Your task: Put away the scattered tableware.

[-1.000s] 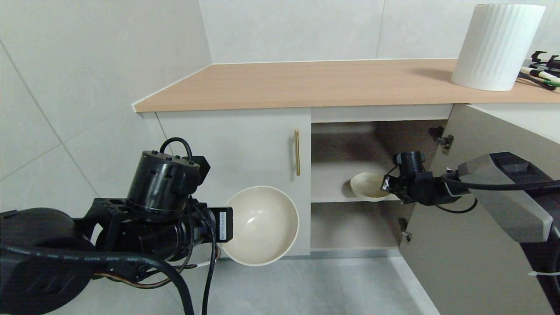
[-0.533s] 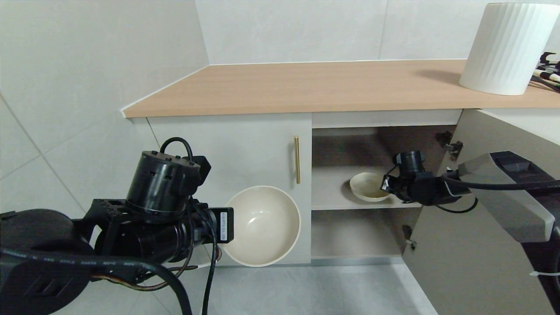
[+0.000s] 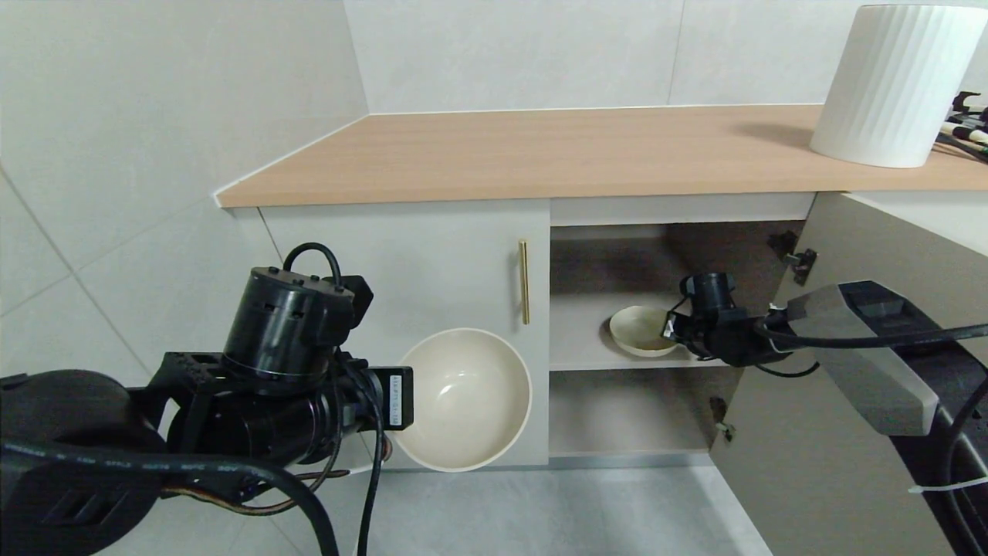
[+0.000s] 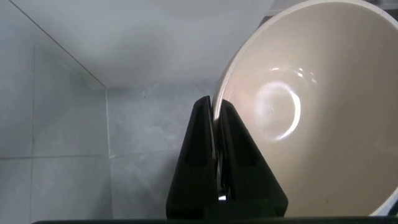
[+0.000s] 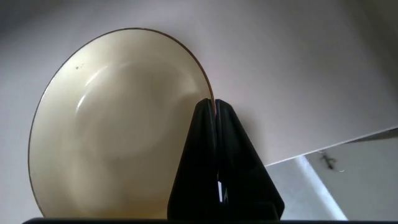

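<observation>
head camera high, facing cabinet (image 3: 417,262), wrist cameras close-up

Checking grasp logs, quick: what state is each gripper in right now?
Left gripper: shut on the large cream bowl, gripped at its rim.
Right gripper: shut on the small shallow bowl, at the cabinet shelf.

Matte black left arm (image 3: 285,401) carries a screw-studded cylindrical housing (image 3: 289,313), a looped cable (image 3: 309,251) and a white label (image 3: 395,399); right arm (image 3: 729,338) wears a grey angular shell (image 3: 868,374), black cables (image 3: 888,334) and a white tie (image 3: 930,488). Left gripper (image 4: 216,104) and right gripper (image 5: 216,104) end in black wedge jaws.
</observation>
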Robot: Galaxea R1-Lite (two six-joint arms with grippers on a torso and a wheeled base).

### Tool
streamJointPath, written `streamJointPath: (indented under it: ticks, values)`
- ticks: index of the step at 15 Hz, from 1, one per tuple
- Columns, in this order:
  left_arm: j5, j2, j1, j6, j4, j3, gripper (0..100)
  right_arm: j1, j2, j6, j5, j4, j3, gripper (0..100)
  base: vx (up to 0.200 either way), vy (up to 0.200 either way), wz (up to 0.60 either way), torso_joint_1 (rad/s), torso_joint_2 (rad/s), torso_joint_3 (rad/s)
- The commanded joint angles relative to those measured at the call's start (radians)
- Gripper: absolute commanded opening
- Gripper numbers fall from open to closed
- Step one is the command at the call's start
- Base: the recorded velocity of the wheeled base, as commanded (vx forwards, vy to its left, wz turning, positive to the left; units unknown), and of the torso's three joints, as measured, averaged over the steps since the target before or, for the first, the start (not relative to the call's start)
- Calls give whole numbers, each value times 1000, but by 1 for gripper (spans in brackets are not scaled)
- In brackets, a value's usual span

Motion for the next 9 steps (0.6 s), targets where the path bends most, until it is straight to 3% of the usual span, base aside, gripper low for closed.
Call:
streamJointPath:
  ticks: [1, 9]
  values:
    - [1, 5, -1, -1, -2, 0, 0, 7, 39, 0, -6, 17, -38, 0, 0, 0, 0, 0, 0, 0]
    - [1, 8, -2, -1, -1, -1, 0, 9, 67, 23, -7, 27, -116, 0, 0, 0, 0, 0, 0, 0]
